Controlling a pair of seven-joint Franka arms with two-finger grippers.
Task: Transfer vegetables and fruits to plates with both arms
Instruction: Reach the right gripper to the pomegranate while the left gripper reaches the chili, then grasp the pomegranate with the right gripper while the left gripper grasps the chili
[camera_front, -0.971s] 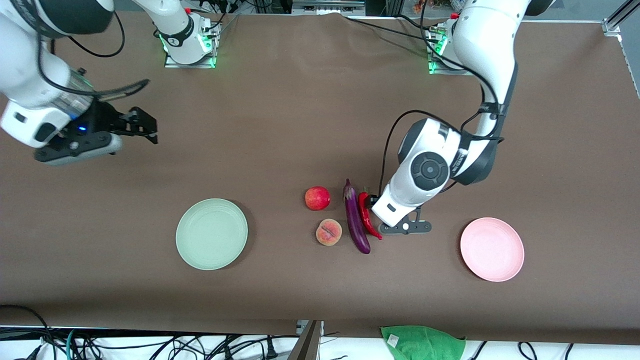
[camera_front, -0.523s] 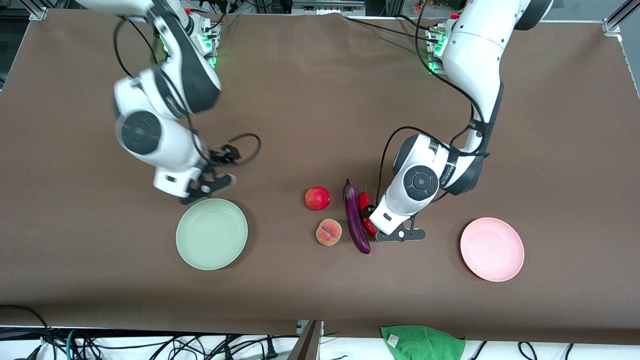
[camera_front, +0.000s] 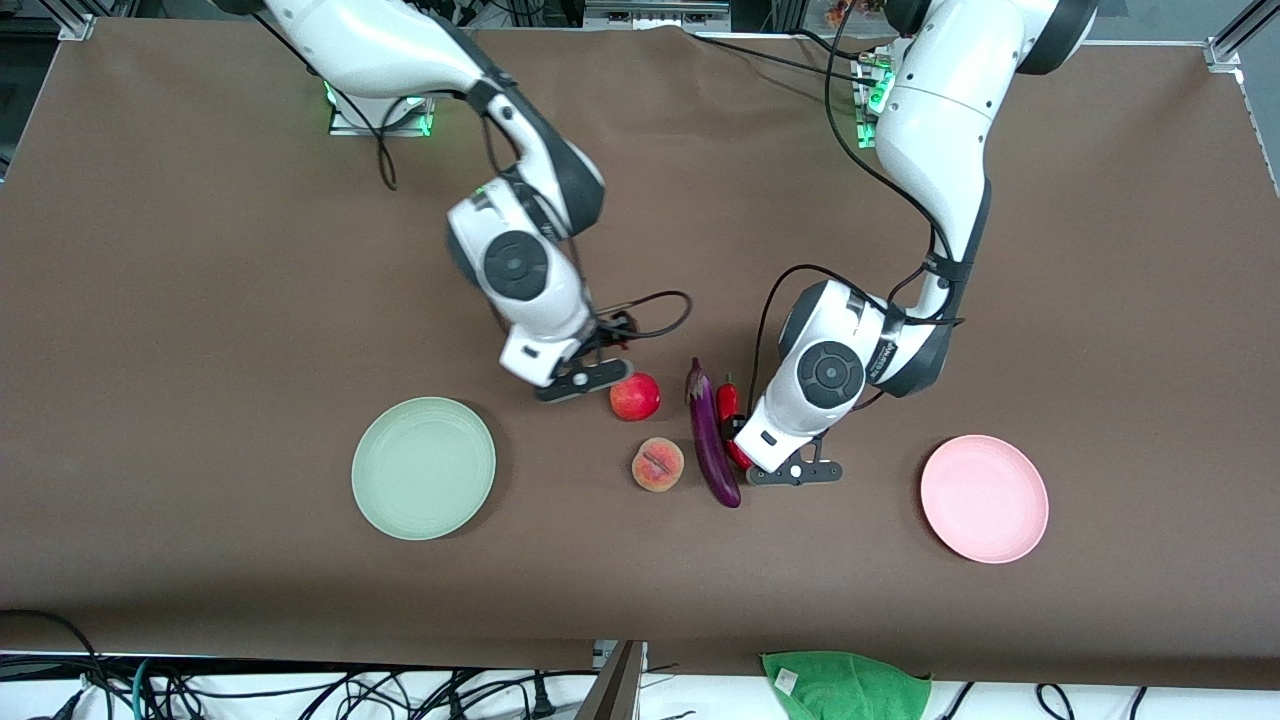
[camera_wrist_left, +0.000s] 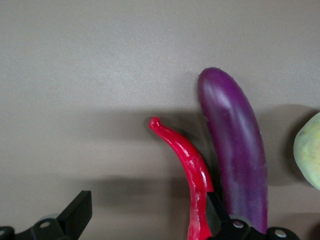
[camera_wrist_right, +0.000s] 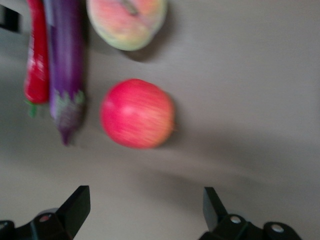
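The red apple (camera_front: 635, 396), the peach (camera_front: 657, 465), the purple eggplant (camera_front: 712, 440) and the red chili (camera_front: 727, 399) lie together mid-table. The mint green plate (camera_front: 423, 468) and the pink plate (camera_front: 984, 498) are bare. My left gripper (camera_wrist_left: 147, 216) is open, low over the chili (camera_wrist_left: 189, 167). The chili is still below the finger (camera_wrist_left: 216, 212) on the eggplant's (camera_wrist_left: 234, 150) side. My right gripper (camera_wrist_right: 145, 207) is open and empty, just short of the apple (camera_wrist_right: 137, 114), which is outside the jaws. In the front view both hands hide their fingers.
A green cloth (camera_front: 845, 685) hangs off the table's front edge. The brown table cover (camera_front: 200, 300) is bare around the plates. The peach (camera_wrist_right: 127, 20) lies next to the apple, nearer the front camera.
My right arm swung in from the right arm's end of the table to beside the apple. My left hand shifted slightly along the chili, toward the front camera.
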